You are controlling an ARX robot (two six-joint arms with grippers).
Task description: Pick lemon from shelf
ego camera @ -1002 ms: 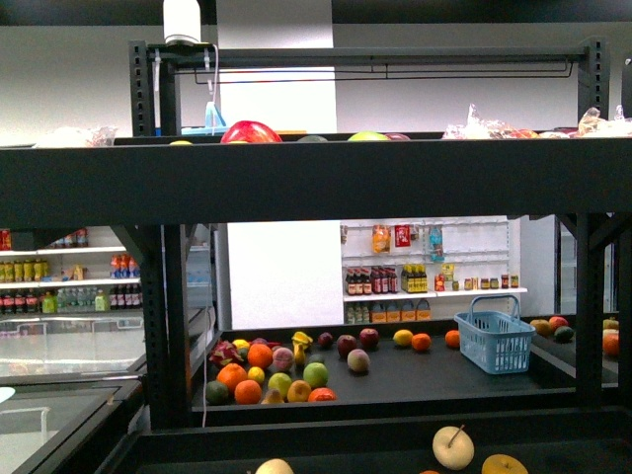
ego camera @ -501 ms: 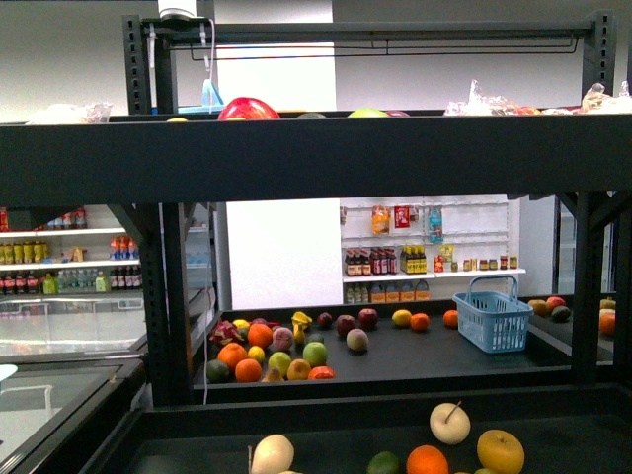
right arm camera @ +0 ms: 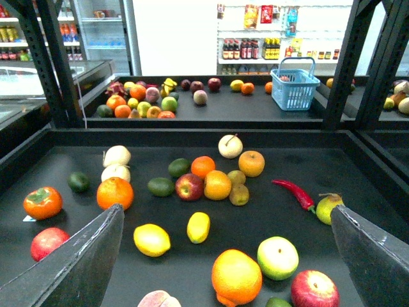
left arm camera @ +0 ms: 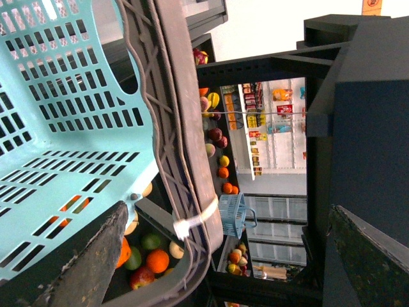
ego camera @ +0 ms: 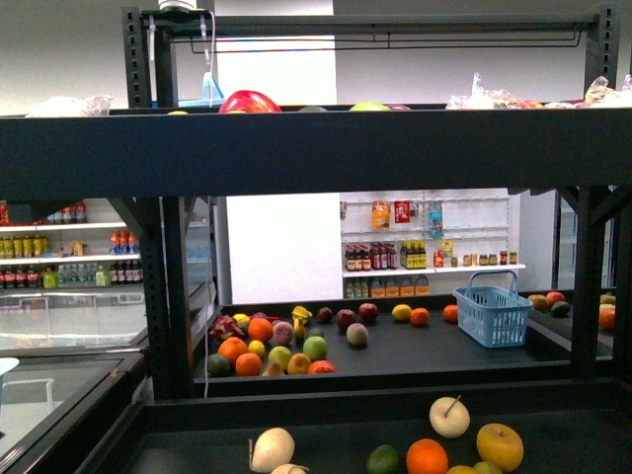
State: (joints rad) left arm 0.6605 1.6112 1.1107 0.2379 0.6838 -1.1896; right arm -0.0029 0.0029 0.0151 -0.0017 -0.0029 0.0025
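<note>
Front view dipped, more of the shelf (ego camera: 336, 434) bottom tier showing, orange (ego camera: 427, 456), perhaps a lime (ego camera: 382, 459), newly visible

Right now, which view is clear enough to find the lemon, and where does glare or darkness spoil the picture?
Right wrist view: evenly lit, sharp, the lemon shows plainly on the shelf. Front view: the white wall behind leaves the shelf's tiers nearly black. Left wrist view: the near blue basket fills much of it; the far wall is washed out.
</note>
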